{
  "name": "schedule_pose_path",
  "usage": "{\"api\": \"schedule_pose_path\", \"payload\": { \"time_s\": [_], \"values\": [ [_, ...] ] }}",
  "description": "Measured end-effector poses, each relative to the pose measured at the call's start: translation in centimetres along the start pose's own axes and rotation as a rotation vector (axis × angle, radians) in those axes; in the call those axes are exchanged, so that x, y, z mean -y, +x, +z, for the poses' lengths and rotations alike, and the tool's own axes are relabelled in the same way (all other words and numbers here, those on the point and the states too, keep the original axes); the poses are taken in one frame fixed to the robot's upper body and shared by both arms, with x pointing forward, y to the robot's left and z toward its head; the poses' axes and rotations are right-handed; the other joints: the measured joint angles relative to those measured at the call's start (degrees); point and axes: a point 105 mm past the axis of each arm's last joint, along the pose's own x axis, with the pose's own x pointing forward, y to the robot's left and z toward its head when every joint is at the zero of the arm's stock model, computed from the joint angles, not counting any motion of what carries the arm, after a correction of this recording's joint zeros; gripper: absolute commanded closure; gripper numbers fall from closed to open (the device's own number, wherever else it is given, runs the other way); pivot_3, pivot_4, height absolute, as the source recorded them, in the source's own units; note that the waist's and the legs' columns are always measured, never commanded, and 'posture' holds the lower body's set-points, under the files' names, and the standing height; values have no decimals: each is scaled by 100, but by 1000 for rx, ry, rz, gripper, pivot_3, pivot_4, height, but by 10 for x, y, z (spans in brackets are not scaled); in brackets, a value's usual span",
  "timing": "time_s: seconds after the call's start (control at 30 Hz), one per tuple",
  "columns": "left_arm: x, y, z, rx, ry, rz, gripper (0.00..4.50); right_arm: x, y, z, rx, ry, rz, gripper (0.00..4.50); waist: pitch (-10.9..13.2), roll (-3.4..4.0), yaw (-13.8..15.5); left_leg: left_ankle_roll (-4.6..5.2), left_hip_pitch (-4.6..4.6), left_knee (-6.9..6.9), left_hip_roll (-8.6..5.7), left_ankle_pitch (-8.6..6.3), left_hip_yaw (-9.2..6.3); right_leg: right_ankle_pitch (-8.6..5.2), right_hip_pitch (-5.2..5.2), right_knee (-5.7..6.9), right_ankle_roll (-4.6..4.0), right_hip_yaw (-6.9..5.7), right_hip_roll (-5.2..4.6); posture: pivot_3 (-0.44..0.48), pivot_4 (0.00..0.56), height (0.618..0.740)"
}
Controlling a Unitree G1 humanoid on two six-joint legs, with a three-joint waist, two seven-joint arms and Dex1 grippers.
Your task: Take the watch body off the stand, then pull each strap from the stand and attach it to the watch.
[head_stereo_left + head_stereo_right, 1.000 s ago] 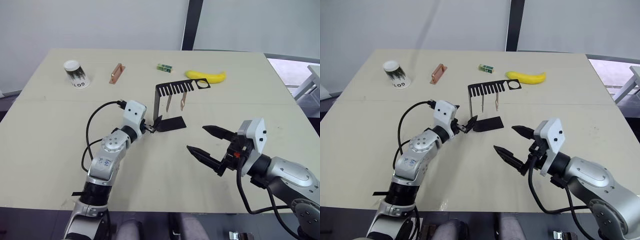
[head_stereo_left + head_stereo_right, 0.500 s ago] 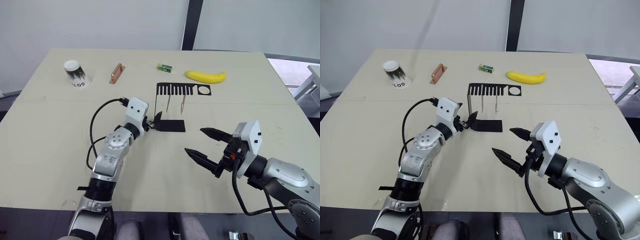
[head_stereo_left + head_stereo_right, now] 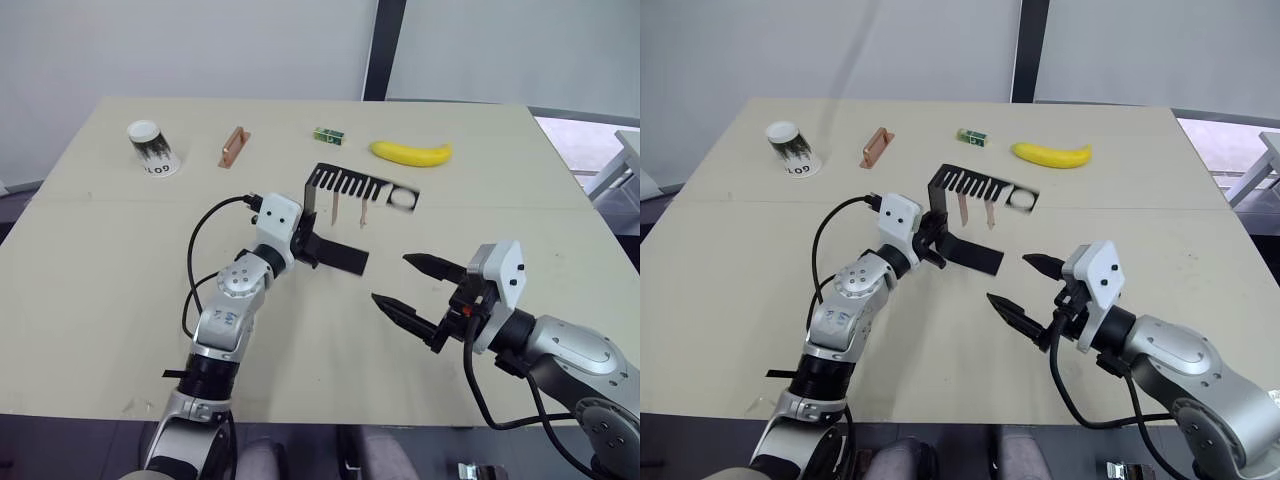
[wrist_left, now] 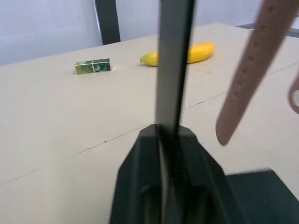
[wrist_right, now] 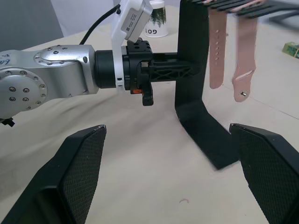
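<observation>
The black stand (image 3: 342,258) sits mid-table, tipped so that its comb-slotted top arm (image 3: 355,183) slopes down to the right. My left gripper (image 3: 305,243) is shut on the stand's upright (image 5: 191,88), low down near the base. Two salmon-pink straps (image 5: 216,56) (image 5: 245,60) hang from the top arm's slots; one strap (image 4: 247,74) has small holes. I cannot make out the watch body; the round-hole end of the arm (image 3: 400,198) is blurred. My right gripper (image 3: 395,280) hovers open to the right of the stand's base, apart from it.
Along the far side of the table lie a white paper cup (image 3: 152,148), a copper-coloured bar (image 3: 233,146), a small green box (image 3: 328,134) and a banana (image 3: 411,152). The table's near edge runs beneath both arms.
My left gripper has closed on the stand's upright, and the stand has tipped and turned, its top arm swinging down to the right. The right gripper has barely moved.
</observation>
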Motion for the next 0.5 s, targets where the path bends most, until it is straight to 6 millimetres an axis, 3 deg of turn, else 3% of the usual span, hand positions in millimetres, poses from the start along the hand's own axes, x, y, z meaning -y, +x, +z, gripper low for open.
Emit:
{"api": "schedule_pose_path", "payload": {
  "time_s": [0.5],
  "values": [
    [3,5,1,12,3,-28,3914,3,0,3,5,-6,-4,0,0,0,9,1,-1,0,0,0,0,0,0,-1,0,-1,0,0,150,740]
  ]
}}
